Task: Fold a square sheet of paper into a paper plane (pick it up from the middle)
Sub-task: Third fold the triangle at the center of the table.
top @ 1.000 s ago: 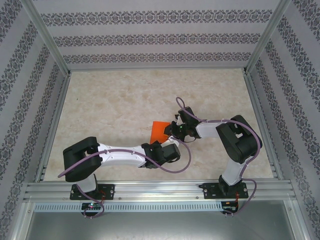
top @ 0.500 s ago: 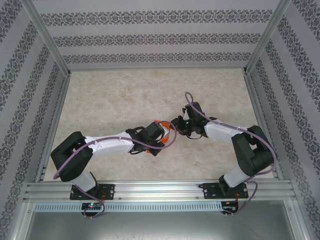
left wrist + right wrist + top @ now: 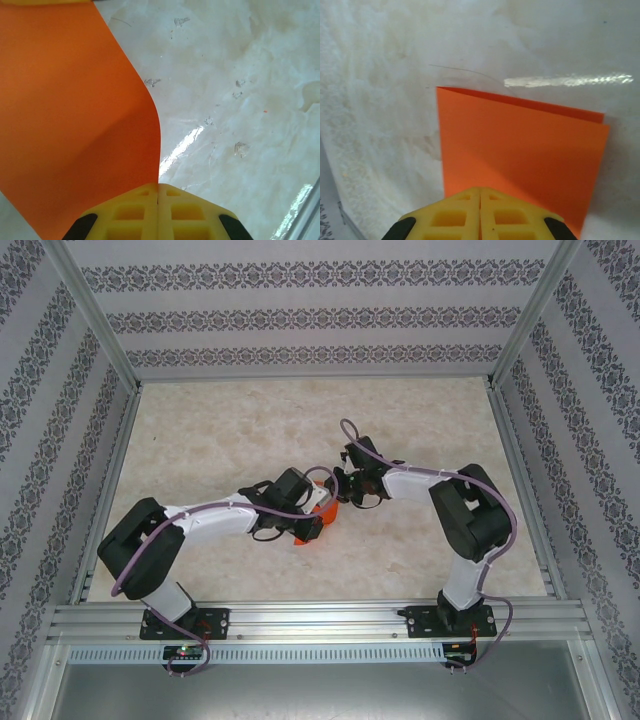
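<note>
The square sheet of paper (image 3: pixel 75 115) is bright orange and bends upward in a curve on the left of the left wrist view. My left gripper (image 3: pixel 159 186) is shut, with the sheet's edge pinched at the seam of its yellow fingertips. In the right wrist view the paper (image 3: pixel 520 145) lies doubled over, with a second layer's edge showing along the far side. My right gripper (image 3: pixel 480 190) is shut on its near edge. From above, both grippers meet mid-table over the paper (image 3: pixel 324 510), the left gripper (image 3: pixel 312 528) just below the right gripper (image 3: pixel 336 494).
The marble-patterned tabletop (image 3: pixel 250 430) stretches around the arms, fenced by aluminium rails (image 3: pixel 110 490) and patterned walls. The table's front edge rail (image 3: pixel 307 220) shows at the corner of the left wrist view. Both arms bend inward, their elbows near the front rail.
The right gripper has closed on the paper. The left gripper turned and now sits beside the right one. The sheet is now mostly covered by both grippers.
</note>
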